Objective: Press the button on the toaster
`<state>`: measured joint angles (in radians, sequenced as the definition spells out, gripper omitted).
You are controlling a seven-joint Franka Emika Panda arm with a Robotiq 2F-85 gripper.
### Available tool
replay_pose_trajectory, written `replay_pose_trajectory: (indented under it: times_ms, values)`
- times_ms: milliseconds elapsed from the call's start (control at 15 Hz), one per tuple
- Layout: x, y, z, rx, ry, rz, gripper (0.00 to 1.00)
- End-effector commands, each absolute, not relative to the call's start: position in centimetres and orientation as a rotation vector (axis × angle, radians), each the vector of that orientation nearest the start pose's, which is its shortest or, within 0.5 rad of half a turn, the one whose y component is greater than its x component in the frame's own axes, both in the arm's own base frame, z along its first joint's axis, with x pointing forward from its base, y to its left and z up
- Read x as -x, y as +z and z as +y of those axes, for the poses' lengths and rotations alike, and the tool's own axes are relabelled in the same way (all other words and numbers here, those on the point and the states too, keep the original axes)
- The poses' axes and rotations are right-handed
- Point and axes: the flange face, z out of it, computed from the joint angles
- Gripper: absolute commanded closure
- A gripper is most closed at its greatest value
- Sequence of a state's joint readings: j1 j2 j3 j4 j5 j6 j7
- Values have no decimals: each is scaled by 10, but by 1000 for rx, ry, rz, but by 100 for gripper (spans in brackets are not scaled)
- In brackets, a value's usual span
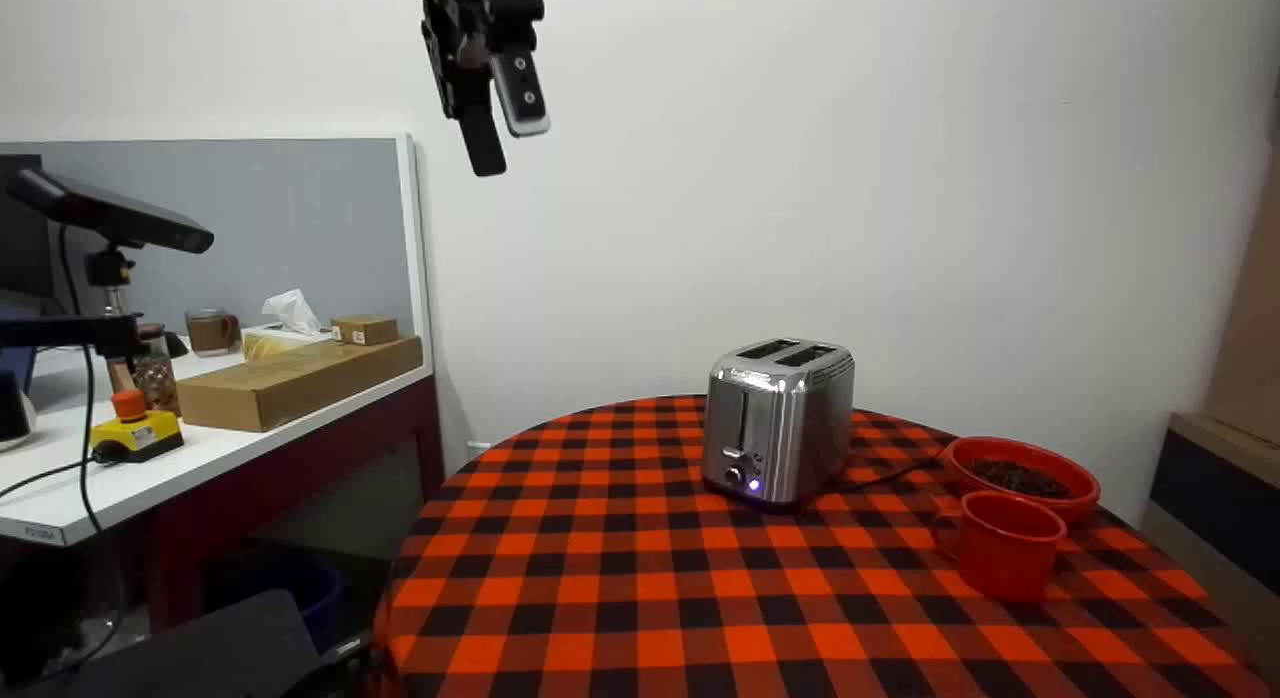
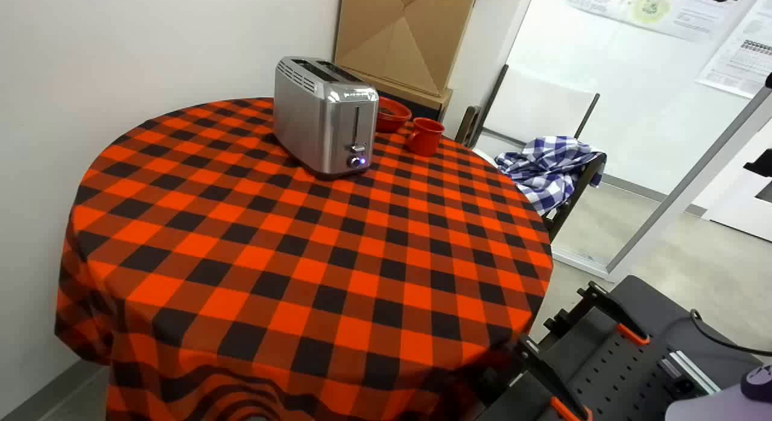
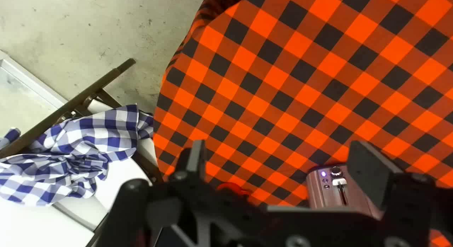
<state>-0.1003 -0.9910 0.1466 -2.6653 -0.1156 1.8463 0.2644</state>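
**The claw (image 3: 277,148) is spread in the air, well apart from the toaster (image 1: 779,428)**

The toaster stands upright on the table (image 1: 620,588), near the wall (image 1: 640,228), as both exterior views show. The table is covered with a red and black checked tablecloth (image 2: 289,252). In an exterior view, the claw hangs high, above the level of the toaster and to one side of it. In the wrist view, its two fingers (image 3: 370,172) stand wide from each other.

On the front of the toaster, the lever (image 2: 358,148) is at the lower end of its slot (image 2: 356,125). Below it there is a knob (image 1: 735,475), and just beside the knob a violet light (image 1: 754,485) is shining. The wrist view shows also two small round buttons (image 3: 325,180) in a row with this light.

A cord (image 1: 890,476) lies beside the toaster. On the table there is also a red bowl (image 1: 1080,503) with dark pieces (image 1: 1018,476) inside. A red cup (image 1: 1012,553) is just beside it; I cannot tell if these two touch. A blue and white cloth (image 2: 552,174) lies on a chair (image 2: 534,104).
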Motion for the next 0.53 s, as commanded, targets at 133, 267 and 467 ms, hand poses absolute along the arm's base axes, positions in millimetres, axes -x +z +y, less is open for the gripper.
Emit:
replay_pose_trajectory:
  times_ms: [133,267,467]
  values:
    - [-285,524,11,3333,-311,328,0]
    - [-305,519,11,3341,-288,223,0]
    - [-345,503,10,3321,-328,4,0]
